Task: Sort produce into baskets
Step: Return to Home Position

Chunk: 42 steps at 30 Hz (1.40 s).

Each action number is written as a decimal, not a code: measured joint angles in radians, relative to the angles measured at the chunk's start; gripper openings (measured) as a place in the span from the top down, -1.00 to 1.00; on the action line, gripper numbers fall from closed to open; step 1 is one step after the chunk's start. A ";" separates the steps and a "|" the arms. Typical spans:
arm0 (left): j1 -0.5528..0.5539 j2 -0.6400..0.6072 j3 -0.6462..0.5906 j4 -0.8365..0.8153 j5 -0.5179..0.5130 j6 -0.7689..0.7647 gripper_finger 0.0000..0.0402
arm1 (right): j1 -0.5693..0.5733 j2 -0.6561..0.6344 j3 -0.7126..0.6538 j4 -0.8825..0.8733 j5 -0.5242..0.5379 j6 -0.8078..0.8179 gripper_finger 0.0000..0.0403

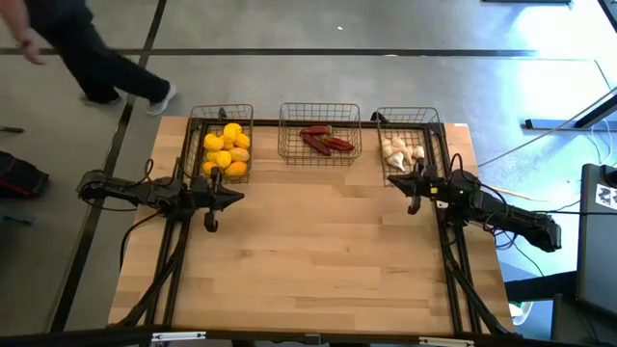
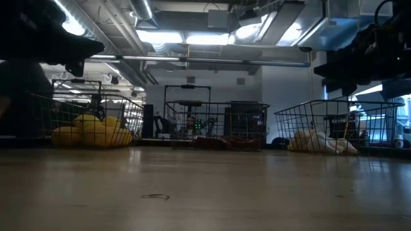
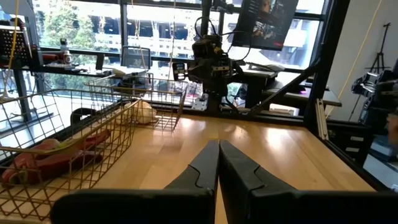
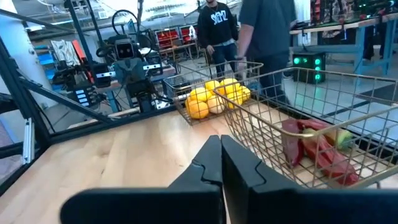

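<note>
Lemons [image 1: 227, 151] in left basket [image 1: 196, 125], chili peppers [image 1: 326, 142] in middle basket [image 1: 285, 130], garlic [image 1: 400, 151] in right basket [image 1: 436, 130]. Left pincer [image 3: 219, 143] pressed together, empty, just beside lemon basket. Right pincer [image 4: 221, 138] same, beside garlic basket.

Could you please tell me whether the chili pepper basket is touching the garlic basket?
Apart. The high view shows a strip of bare table between the chili pepper basket and the garlic basket, along their facing sides.

Low view dim; ceiling lights [image 2: 192, 38] glare; high view evenly lit
</note>
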 joint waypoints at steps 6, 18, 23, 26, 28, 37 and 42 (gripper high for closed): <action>0.000 -0.018 0.000 -0.006 0.000 0.020 0.96 | -0.001 0.001 -0.001 -0.004 0.025 0.000 0.99; 0.000 -0.055 0.000 -0.053 0.006 -0.033 0.96 | -0.001 0.001 -0.002 -0.004 0.026 0.003 0.99; 0.000 -0.051 0.000 -0.053 0.006 -0.035 0.96 | -0.001 0.001 -0.002 -0.004 0.026 0.003 0.99; 0.000 -0.051 0.000 -0.053 0.006 -0.035 0.96 | -0.001 0.001 -0.002 -0.004 0.026 0.003 0.99; 0.000 -0.051 0.000 -0.053 0.006 -0.035 0.96 | -0.001 0.001 -0.002 -0.004 0.026 0.003 0.99; 0.000 -0.051 0.000 -0.053 0.006 -0.037 0.96 | -0.001 0.001 -0.002 -0.004 0.026 0.003 0.99; 0.000 -0.051 0.000 -0.053 0.005 -0.036 0.96 | -0.001 0.001 -0.002 -0.004 0.026 0.003 0.99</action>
